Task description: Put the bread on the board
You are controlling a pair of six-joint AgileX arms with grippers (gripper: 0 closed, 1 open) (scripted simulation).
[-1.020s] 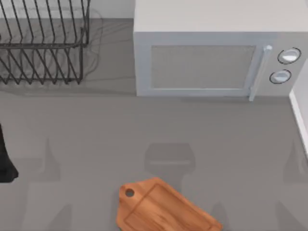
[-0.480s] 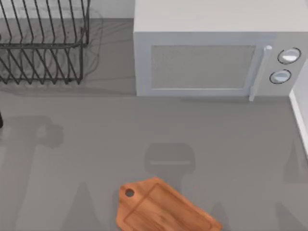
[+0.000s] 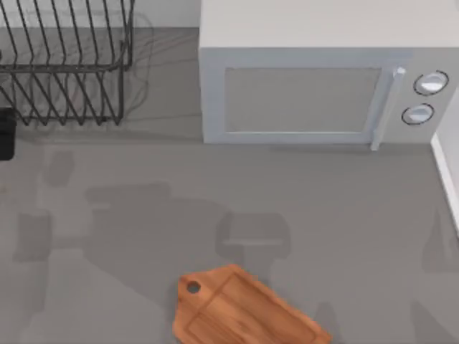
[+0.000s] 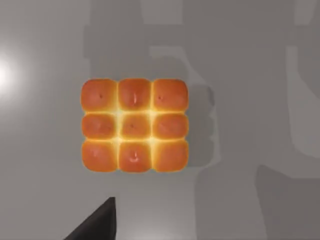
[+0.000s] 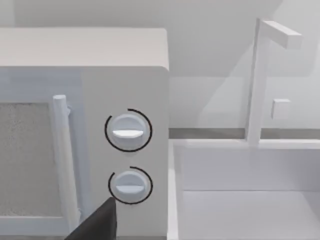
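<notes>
Grey matte table [image 3: 143, 186] w/ soft blocky shadows across the mid and left area. White wall behind. Board [image 3: 240, 308] lay flat at the near edge, approx centre of the table, turned diagonally, handle tab w/ round hole pointing to the far left; its near part ran out of the top view. Nothing lay on it.

White microwave [image 3: 315, 79] stood at the back, centre to right, door shut, vertical bar handle and two round knobs on its right side. Black wire dish rack [image 3: 64, 64] at the back left, apart from the microwave. A pale raised edge [image 3: 448, 179] ran along the table's right side; right wrist view showed it as a white sink-like basin [image 5: 245, 195] w/ a thin white faucet, just beside the microwave's knob side.

Left arm [image 3: 6, 132] was a dark bit at the top view's left edge, just in front of the rack. Left wrist view looked down on the bread [image 4: 134, 125]: a 3x3 block of golden-orange rolls, flat on the grey surface, untouched, w/ a dark fingertip [image 4: 97, 222] near it but apart. Left gripper's fingers: can't tell if apart or together. Right gripper faced the microwave knobs; one dark fingertip [image 5: 97, 222] visible, state likewise can't tell.
</notes>
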